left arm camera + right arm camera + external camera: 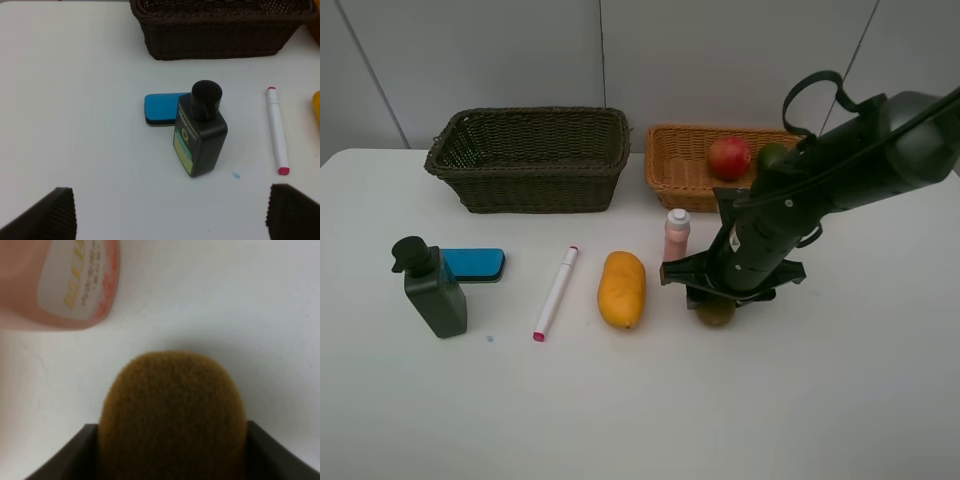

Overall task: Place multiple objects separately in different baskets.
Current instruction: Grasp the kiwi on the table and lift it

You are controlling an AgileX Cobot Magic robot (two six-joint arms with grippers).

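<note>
My right gripper (715, 303) is down on the table in front of the light orange-tan basket (675, 170), its jaws closed against both sides of the brown kiwi (172, 415), which rests on the table. The pink small bottle (677, 235) stands just behind it. A red fruit (730, 157) and a green lime (772, 155) lie in the tan basket. The mango (622, 288), marker (556, 292), blue eraser (473, 263) and dark green pump bottle (432, 290) sit in a row to the left. My left gripper (172, 212) hovers open in front of the pump bottle (199, 132). The dark basket (525, 118) holds nothing.
Both baskets stand side by side along the back of the white table, against a grey wall. My right arm (840, 160) reaches over the tan basket's right end and hides part of it. Bare tabletop (620, 410) spreads in front of the row of objects.
</note>
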